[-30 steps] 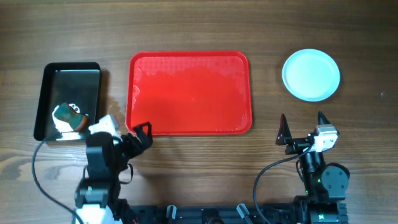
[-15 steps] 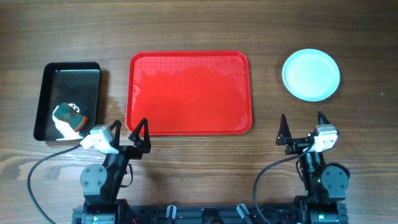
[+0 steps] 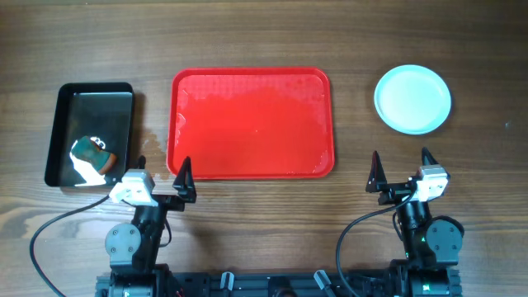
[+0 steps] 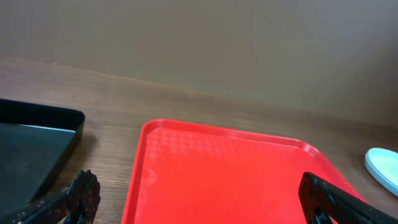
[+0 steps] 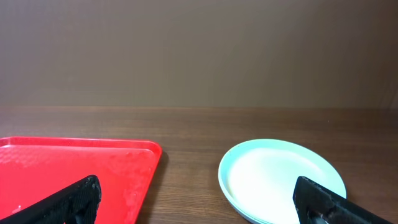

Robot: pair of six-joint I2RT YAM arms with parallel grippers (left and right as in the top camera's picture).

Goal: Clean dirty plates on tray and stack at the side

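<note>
The red tray (image 3: pixel 252 124) lies in the middle of the table with no plates on it; it also shows in the left wrist view (image 4: pixel 230 180) and the right wrist view (image 5: pixel 62 168). The pale mint-white plates (image 3: pixel 412 99) sit in a stack at the far right, with no smear visible on the top one; the stack also shows in the right wrist view (image 5: pixel 280 177) and at the edge of the left wrist view (image 4: pixel 384 167). My left gripper (image 3: pixel 165 183) is open and empty at the tray's front left corner. My right gripper (image 3: pixel 400 172) is open and empty in front of the stack.
A black glossy tray (image 3: pixel 89 134) lies at the left, holding a green and brown sponge (image 3: pixel 91 157); its corner shows in the left wrist view (image 4: pixel 37 137). Cables run from both arm bases at the front edge.
My left arm has risen and turned, its open gripper now pointing at the tray's front left corner. The right arm has not moved.
</note>
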